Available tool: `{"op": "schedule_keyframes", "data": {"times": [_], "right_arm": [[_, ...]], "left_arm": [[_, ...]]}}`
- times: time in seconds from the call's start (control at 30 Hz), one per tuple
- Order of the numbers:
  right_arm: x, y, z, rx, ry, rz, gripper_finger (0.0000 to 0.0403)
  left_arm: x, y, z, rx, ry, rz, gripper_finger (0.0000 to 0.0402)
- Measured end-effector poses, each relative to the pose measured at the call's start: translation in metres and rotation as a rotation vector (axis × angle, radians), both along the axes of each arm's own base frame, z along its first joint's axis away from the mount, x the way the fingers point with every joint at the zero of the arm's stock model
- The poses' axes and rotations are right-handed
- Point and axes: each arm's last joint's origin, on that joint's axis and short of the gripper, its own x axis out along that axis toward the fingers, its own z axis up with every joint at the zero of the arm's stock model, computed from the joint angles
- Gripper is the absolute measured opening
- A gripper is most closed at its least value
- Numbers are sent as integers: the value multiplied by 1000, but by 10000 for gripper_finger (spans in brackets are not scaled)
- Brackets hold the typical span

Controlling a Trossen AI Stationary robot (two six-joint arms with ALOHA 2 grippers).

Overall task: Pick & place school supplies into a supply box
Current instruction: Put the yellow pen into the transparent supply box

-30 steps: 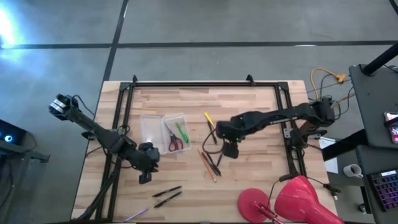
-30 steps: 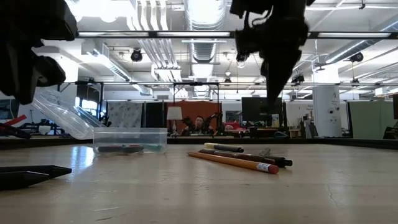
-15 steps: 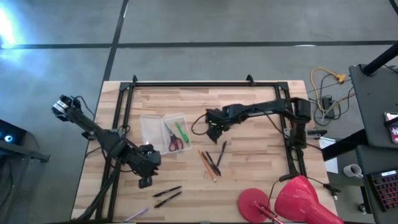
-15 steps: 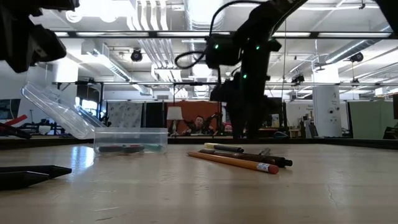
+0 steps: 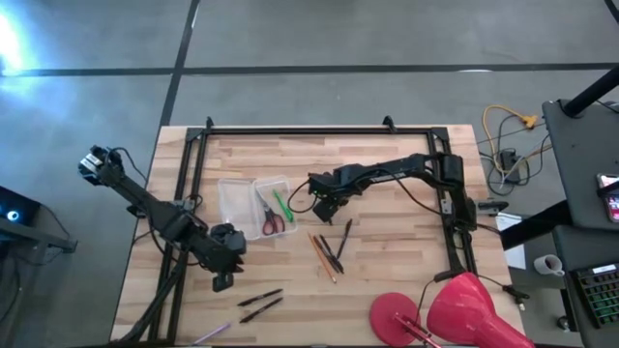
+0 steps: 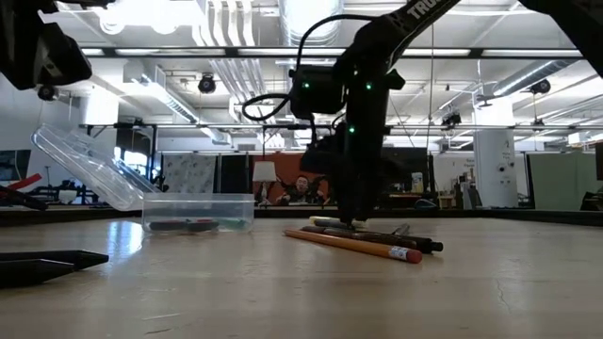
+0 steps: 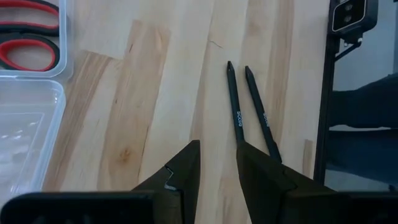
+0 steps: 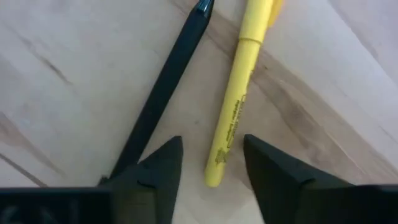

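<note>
The clear supply box (image 5: 273, 205) lies on the table with its lid (image 5: 232, 203) swung open. Red-handled scissors (image 5: 271, 220) and a green pen (image 5: 282, 205) are inside it. My right gripper (image 8: 211, 142) is open, pointing down at the table just right of the box (image 6: 350, 218). Its fingers stand on either side of the end of a yellow pen (image 8: 235, 112), with a gap on each side. A black pen (image 8: 166, 81) runs past one finger. My left gripper (image 7: 217, 146) hangs open and empty above the table near the front left (image 5: 222, 278).
An orange pencil (image 6: 353, 245) and dark pens (image 5: 331, 253) lie near the table's middle. Two black pens (image 7: 249, 109) and a purple one (image 5: 208, 333) lie near the front edge. A big red and pink round object (image 5: 455, 309) sits at the front right. A black frame (image 5: 193, 174) borders the table.
My right gripper has swung toward the table's left and far side and come down from well above the pens to the table top. It rolled as it went and now stands over the yellow pen. My left gripper has risen a little.
</note>
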Motion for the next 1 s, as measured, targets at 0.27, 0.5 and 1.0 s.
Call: {"op": "schedule_keyframes", "data": {"times": [0.27,0.5,1.0], "right_arm": [[-2,-2,5,-23,0,41,20],[-1,-4,66,-62,-254,-53,14],[56,29,85,375,-741,-158,14]], "left_arm": [[-3,2,0,10,20,3,89],[-9,7,-4,81,79,32,89],[-34,26,-1,147,13,134,89]]}}
